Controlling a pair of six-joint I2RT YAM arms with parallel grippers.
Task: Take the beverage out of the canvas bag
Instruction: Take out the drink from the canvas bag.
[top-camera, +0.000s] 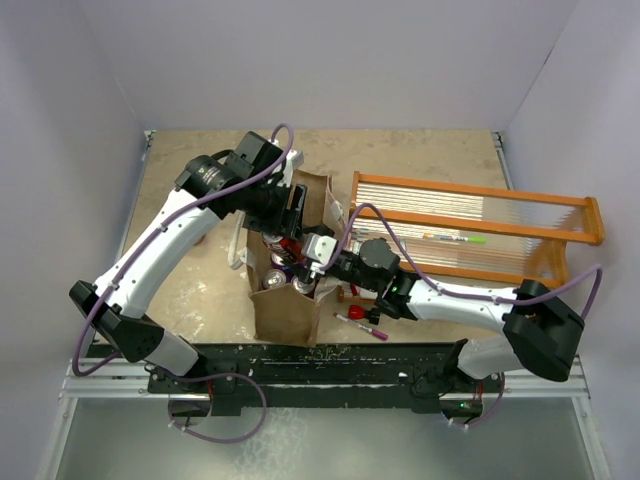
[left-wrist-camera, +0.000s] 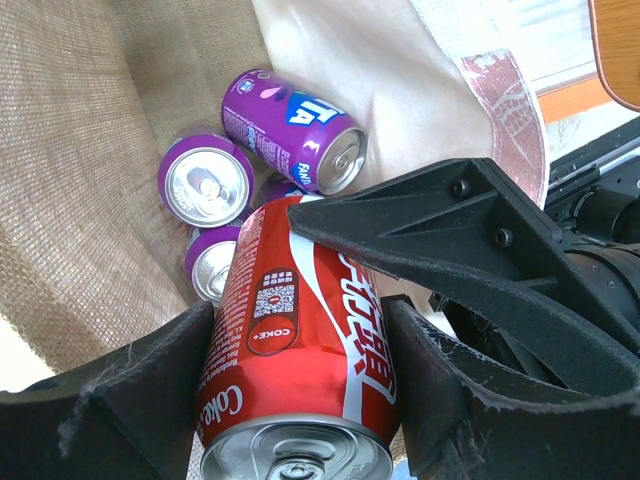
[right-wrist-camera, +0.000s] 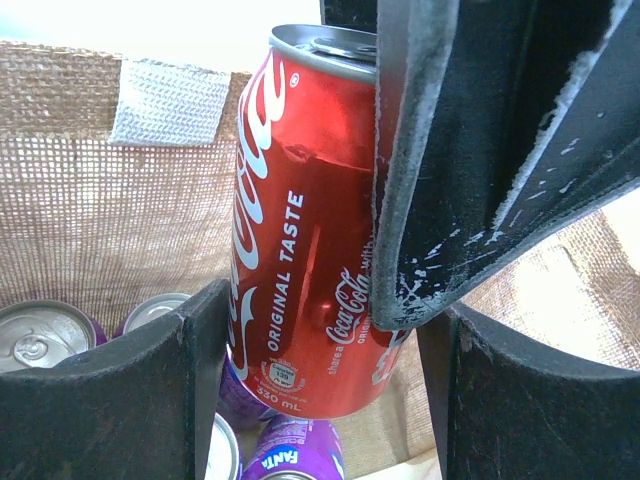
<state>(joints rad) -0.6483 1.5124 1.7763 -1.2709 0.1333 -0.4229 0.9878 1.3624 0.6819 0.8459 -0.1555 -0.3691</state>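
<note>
Left claw (left-wrist-camera: 302, 312): grasping red can (left-wrist-camera: 310, 350) at bag (top-camera: 284, 312) mouth.
Right claw (right-wrist-camera: 320, 305): gripping, fingers either side of can.

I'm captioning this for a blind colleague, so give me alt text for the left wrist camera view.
A red Coca-Cola can is clamped between the black jaws of the left gripper, close to the camera. Beyond it, several purple soda cans sit inside the tan canvas bag.

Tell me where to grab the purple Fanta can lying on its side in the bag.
I'd grip the Fanta can across its round body at mid-length, coming down through the open mouth of the canvas bag: it lies sideways among upright cans, its sides exposed.
</note>
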